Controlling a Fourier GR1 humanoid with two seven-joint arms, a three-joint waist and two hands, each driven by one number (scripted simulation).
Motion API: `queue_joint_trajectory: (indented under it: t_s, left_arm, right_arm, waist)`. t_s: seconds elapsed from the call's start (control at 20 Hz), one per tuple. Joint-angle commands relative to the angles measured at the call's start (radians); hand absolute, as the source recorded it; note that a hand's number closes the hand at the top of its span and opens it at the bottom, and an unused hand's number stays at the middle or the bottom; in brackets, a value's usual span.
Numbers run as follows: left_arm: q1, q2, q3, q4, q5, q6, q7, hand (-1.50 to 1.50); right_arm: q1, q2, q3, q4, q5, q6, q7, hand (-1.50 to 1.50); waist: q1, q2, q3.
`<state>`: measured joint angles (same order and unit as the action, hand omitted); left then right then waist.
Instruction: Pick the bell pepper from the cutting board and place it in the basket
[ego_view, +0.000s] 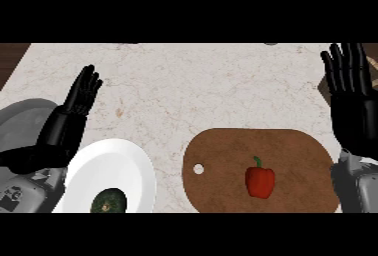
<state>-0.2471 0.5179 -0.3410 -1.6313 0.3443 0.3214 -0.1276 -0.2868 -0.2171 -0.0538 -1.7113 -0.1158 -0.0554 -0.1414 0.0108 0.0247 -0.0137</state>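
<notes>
A red bell pepper (260, 181) with a green stem lies on the brown cutting board (221, 160) at the lower right of the counter. My right hand (353, 105) stands open at the right edge, fingers up, above and to the right of the board. At the left, my left hand (70, 117) is open too, fingers pointing up, apart from everything. A sliver of a brown basket (373, 75) shows at the far right edge, mostly hidden behind the right hand.
A white plate (118, 165) at the lower left carries a dark green round vegetable (109, 201). The marble counter (207, 85) stretches across the middle and back.
</notes>
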Motion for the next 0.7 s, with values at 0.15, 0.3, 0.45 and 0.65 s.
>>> queue_joint_trajectory:
  t_s: [0.15,0.3,0.45,0.65]
  left_arm:
    - [0.078,-0.036,0.079,0.018,0.032,0.091,0.039,0.0]
    - [0.149,-0.085,0.054,0.039,0.059,0.098,0.037,0.0]
    - [0.152,-0.107,0.028,0.022,0.047,0.095,0.021,0.0]
    - [0.164,-0.129,0.014,0.013,0.035,0.122,0.026,0.0]
  right_arm:
    - [0.231,0.071,0.02,-0.156,0.208,-0.269,0.168,1.5]
    - [0.315,-0.002,0.194,-0.193,0.431,-0.224,0.204,1.5]
    - [0.325,0.155,0.328,-0.101,0.647,-0.409,0.274,-1.5]
    - [0.341,0.214,0.375,-0.085,0.82,-0.68,0.427,-1.5]
  waist:
    - [-0.049,-0.038,0.01]
    - [-0.033,-0.037,0.001]
    - [0.005,-0.026,0.003]
    - [-0.007,-0.032,0.006]
